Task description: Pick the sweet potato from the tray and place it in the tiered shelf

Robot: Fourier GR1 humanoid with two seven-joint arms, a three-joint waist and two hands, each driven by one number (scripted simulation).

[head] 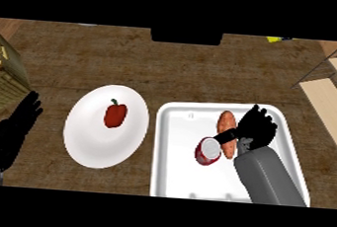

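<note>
Sweet potato sits in the white tray, upper-middle of it, lying roughly 12-to-6. Right hand is over the tray at the potato's 3 o'clock side, thumb reaching across its lower half, fingers pointing toward 12; looks like it's closing on the sweet potato, but contact on the far side is hidden, so not certain. A red-and-white round item, possibly a can, lies touching the potato's lower end at about 7 o'clock, just beside the thumb. White plate sits at the tray's 9 o'clock on the brown bench, with a red bell pepper on it. Tiered shelf stands at 2 o'clock, near the tray's corner, light wood boards. Left hand rests open at the left edge, fingers up. A wooden crate is at 10 o'clock.
</note>
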